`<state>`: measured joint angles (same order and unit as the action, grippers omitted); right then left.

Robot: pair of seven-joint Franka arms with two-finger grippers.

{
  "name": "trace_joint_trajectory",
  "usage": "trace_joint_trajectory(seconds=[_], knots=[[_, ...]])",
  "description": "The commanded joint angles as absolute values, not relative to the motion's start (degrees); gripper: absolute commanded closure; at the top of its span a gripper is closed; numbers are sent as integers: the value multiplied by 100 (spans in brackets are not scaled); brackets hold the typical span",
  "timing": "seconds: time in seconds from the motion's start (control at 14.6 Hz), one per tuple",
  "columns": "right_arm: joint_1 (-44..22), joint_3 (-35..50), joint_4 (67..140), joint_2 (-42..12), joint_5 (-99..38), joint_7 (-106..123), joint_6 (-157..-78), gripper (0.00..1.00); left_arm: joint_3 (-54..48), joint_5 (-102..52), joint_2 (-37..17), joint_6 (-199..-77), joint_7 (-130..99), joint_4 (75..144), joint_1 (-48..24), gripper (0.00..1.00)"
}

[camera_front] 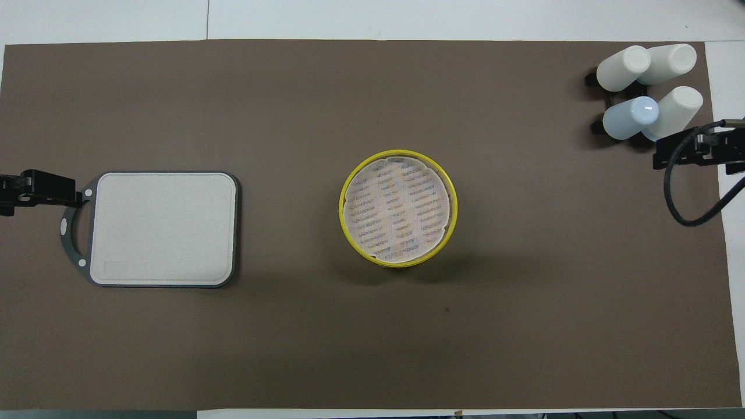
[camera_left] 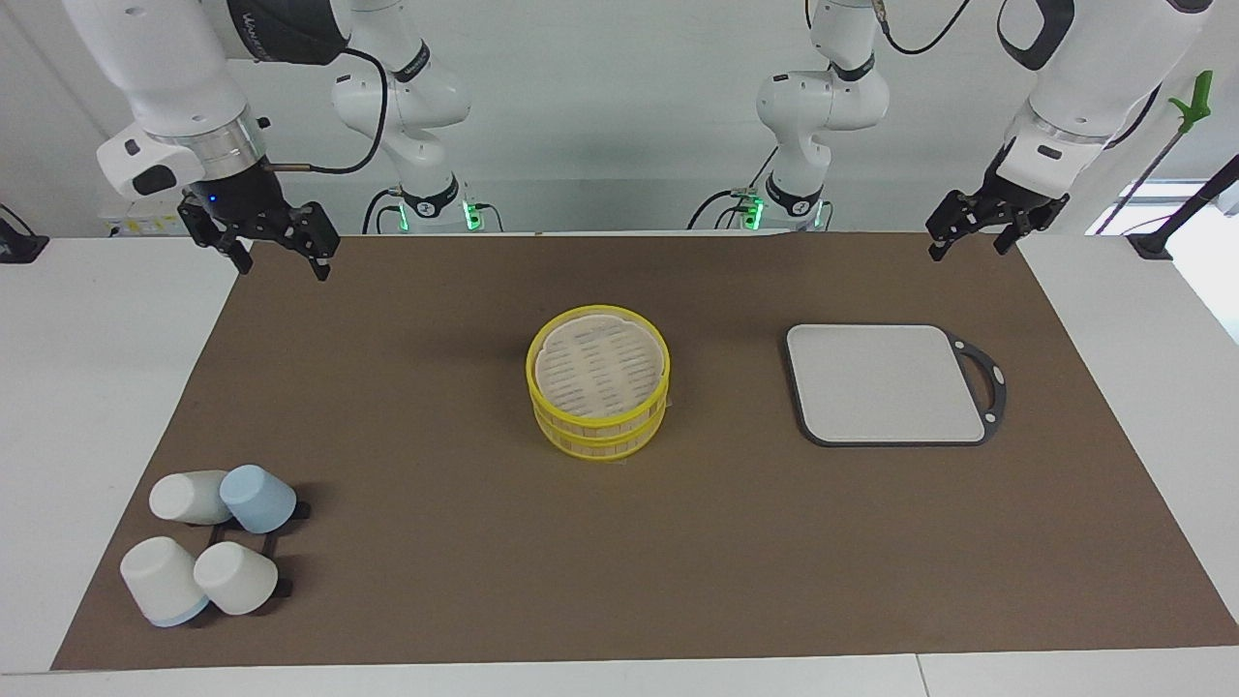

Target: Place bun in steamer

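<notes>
The steamer (camera_left: 598,382) stands in the middle of the brown mat, two tiers with yellow rims and its pale slotted top on; it also shows in the overhead view (camera_front: 398,208). No bun shows in either view. My right gripper (camera_left: 281,259) hangs open and empty in the air over the mat's corner at the right arm's end; it also shows in the overhead view (camera_front: 695,151). My left gripper (camera_left: 973,242) hangs open and empty over the mat's edge at the left arm's end, and in the overhead view (camera_front: 41,189) it lies beside the board's handle. Both arms wait.
A flat grey board (camera_left: 886,382) with a dark handle lies beside the steamer toward the left arm's end (camera_front: 163,227). Several white cups and one blue cup (camera_left: 256,499) lie on a black rack, farther from the robots, at the right arm's end (camera_front: 646,87).
</notes>
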<state>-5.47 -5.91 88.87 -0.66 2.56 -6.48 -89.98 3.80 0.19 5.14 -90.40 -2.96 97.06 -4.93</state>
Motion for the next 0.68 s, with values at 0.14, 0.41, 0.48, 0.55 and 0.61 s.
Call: trace_joint_trajectory(seconds=[0.14, 0.41, 0.48, 0.55, 0.61], knots=[[-580, -642, 9141, 88, 149, -519, -9097, 0, 360, -18, 615, -9044, -202, 9791, -439, 0], [-633, -668, 9132, 88, 141, -519, -9114, 0, 360, -18, 615, -9044, -202, 9791, -439, 0], [-624, -694, 9141, 88, 141, -519, -9166, 0, 360, -18, 615, -9044, -202, 9791, -439, 0], [-633, -738, 9141, 88, 141, -519, -9176, 0, 360, -18, 615, -9044, -202, 9782, -439, 0], [-633, -738, 9141, 88, 149, -519, -9176, 0, 360, -18, 615, -9044, -202, 9791, -439, 0]])
